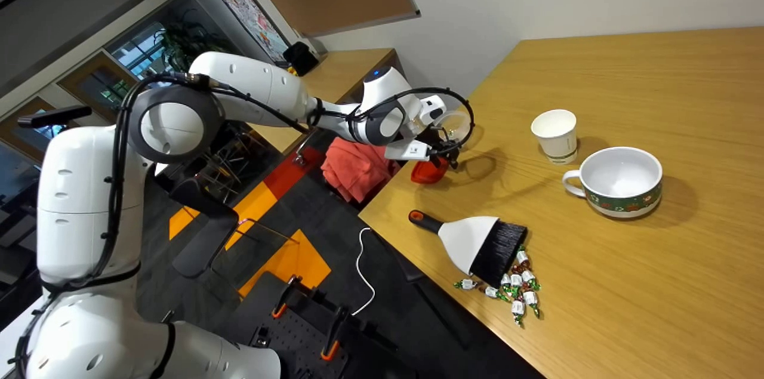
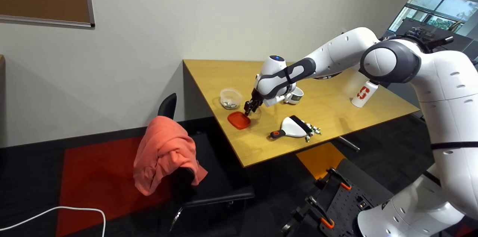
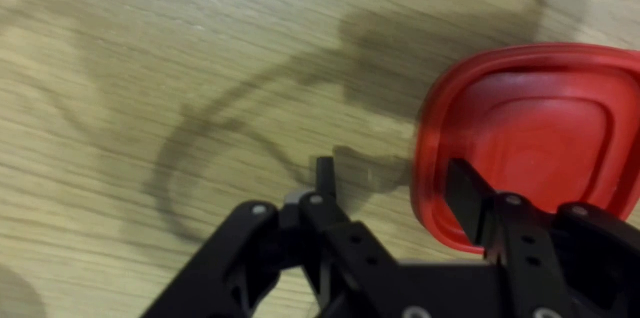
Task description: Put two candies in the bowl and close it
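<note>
what looked like candies (image 2: 229, 105) lay in the clear bowl (image 2: 230, 95), their count unclear, so closing it seemed the step in hand. in an exterior view the red lid (image 2: 239, 120) rested on the tabletop (image 2: 257, 143) at the bowl's five o'clock. the end effector (image 3: 392, 178) stood fairly wide, holding nothing, its jaws apparently straddling the lid's nine o'clock rim in the wrist view. the next move likely called for narrowing onto that rim and lifting.

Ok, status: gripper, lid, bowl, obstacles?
Gripper open at edge of red lid, nothing gripped. Clear bowl uncovered, candies inside, count unclear. Brush aside, likely no obstacle.
</note>
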Motion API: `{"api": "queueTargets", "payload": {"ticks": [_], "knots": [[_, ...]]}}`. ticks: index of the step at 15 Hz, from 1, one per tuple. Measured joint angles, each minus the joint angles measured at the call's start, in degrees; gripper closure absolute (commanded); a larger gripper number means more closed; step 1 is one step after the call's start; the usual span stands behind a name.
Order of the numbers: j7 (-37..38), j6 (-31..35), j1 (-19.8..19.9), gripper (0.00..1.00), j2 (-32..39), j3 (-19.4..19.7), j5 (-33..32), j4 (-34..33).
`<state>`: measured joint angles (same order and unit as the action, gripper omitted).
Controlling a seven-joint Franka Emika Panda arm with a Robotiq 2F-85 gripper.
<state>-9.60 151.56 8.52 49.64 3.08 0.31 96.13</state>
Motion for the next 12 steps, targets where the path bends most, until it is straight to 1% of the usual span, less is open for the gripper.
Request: {"api": "queueTargets", "payload": {"ticks": [4, 5, 7, 9, 11, 12], "knots": [[0.00, -0.14, -0.37, 0.43, 1.30, -0.06, -0.01, -1.50], [0.00, -0.18, -0.46, 0.45, 1.63, -0.06, -0.01, -1.88], [0.00, -0.33, -0.69, 0.47, 2.40, -0.06, -0.02, -2.67], [0.00, -0.75, -0.90, 0.51, 2.89, -0.06, -0.04, -3.42], [0.00, -1.47, -1.07, 0.61, 3.06, -0.06, -0.06, -4.00], [0.00, -1.83, -1.16, 0.70, 3.17, -0.05, -0.08, -4.29]]}}
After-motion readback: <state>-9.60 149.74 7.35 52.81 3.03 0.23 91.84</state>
